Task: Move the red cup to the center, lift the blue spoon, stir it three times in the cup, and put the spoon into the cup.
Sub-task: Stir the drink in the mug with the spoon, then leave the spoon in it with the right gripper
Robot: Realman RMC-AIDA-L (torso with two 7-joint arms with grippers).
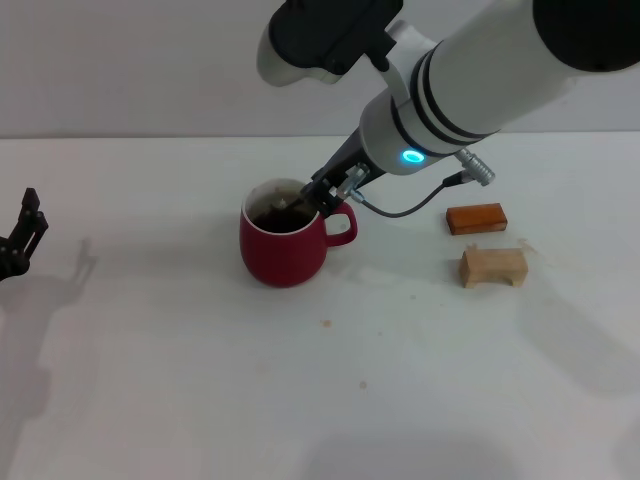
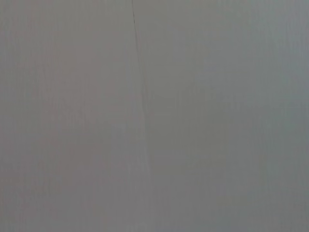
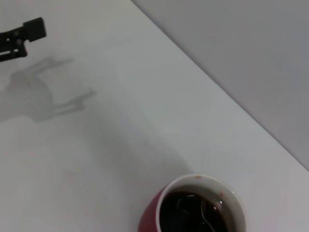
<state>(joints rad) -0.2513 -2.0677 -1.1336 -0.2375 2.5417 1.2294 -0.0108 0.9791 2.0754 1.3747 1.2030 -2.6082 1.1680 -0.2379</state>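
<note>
The red cup [image 1: 285,250] stands near the middle of the white table, its handle turned toward the robot's right. Dark liquid fills it. My right gripper [image 1: 312,200] reaches down at a slant into the cup's mouth and is shut on the blue spoon. In the right wrist view the cup [image 3: 150,217] shows from above, with the blue spoon [image 3: 205,220] dipped in the liquid. My left gripper [image 1: 20,240] is parked open at the table's far left, well away from the cup, and also shows far off in the right wrist view [image 3: 24,35].
An orange-brown block [image 1: 476,218] and a pale wooden block [image 1: 493,267] lie to the right of the cup. The white table [image 1: 300,400] stretches bare toward the front. The left wrist view shows only a plain grey surface.
</note>
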